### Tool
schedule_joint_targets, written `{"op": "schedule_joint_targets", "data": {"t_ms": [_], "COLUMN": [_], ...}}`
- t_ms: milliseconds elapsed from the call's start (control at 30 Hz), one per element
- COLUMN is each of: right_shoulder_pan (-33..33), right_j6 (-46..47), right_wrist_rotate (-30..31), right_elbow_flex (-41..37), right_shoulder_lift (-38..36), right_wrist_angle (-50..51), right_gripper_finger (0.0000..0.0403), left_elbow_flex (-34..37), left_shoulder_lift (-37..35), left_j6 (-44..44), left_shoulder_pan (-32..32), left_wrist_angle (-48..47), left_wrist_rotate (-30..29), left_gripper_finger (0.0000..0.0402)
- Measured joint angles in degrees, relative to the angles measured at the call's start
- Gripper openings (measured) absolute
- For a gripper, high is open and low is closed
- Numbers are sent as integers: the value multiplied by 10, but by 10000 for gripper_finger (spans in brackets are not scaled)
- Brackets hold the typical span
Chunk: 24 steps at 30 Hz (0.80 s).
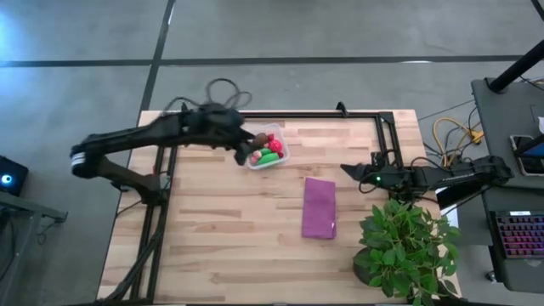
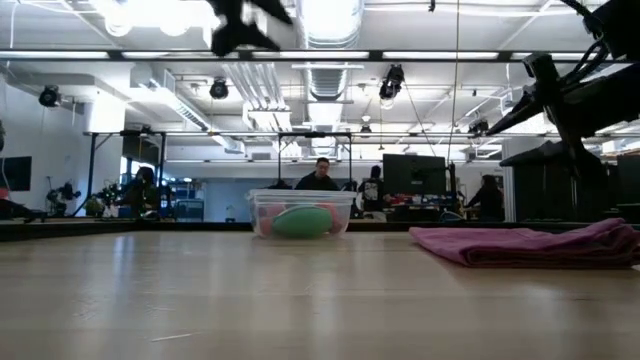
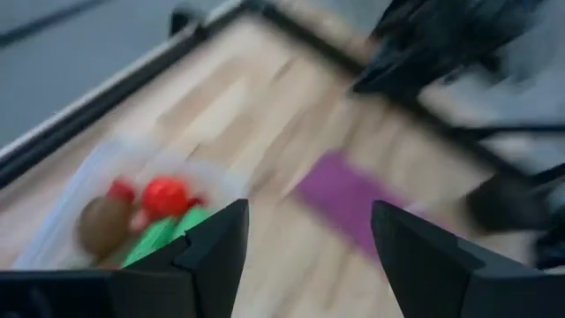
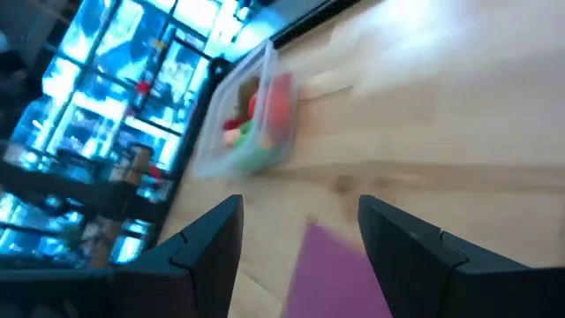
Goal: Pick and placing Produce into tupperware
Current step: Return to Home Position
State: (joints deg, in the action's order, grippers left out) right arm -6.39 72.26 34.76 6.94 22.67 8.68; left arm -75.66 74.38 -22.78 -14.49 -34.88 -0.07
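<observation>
Produce (image 1: 269, 153) fills the tupperware (image 1: 284, 146), upper centre; left gripper (image 3: 309, 208) beside it, part open, empty, seemingly finished; right gripper (image 4: 300, 205) part open, centre-right.

Grey concrete floor (image 1: 340, 34), bright ceiling lights (image 2: 330, 15), perhaps monitors (image 2: 413, 172)

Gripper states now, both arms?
Left gripper: open, empty, by the tupperware.
Right gripper: open, empty, near the purple cloth.
</observation>
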Motion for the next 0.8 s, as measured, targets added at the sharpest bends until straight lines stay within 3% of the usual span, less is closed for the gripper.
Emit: {"op": "schedule_joint_targets", "data": {"t_ms": [100,167,267,333,367,467,600,733,800], "right_shoulder_pan": [-1,-7,-17,-15,-15,-14,-15,-24,-15], "right_j6": [68,-69,-314,-391,-400,-378,-245,-350,-394], "right_wrist_rotate": [-17,-50,-229,-348,-375,-379,-337,-470,-490], "right_elbow_flex": [-1,-1,0,2,3,0,-1,27,58], "right_shoulder_lift": [-6,-5,-5,-3,-3,-6,-4,12,10], "right_wrist_angle": [-29,-131,-367,-484,-511,-480,-397,-414,-387], "right_gripper_finger": [216,217,217,217,216,216,216,216,216], "left_elbow_flex": [8,10,10,17,28,84,184,285,320], "left_shoulder_lift": [-51,-75,-99,-103,-104,-97,-92,-100,-125], "left_j6": [-25,-39,-54,-55,-55,-55,-89,-99,-92], "left_shoulder_pan": [17,32,60,84,98,134,163,179,179], "left_wrist_angle": [38,50,70,108,138,267,408,549,595], "left_wrist_rotate": [0,-4,-2,-2,-3,-5,-4,1,8], "left_gripper_finger": [224,224,224,224,224,224,224,224,224]}}
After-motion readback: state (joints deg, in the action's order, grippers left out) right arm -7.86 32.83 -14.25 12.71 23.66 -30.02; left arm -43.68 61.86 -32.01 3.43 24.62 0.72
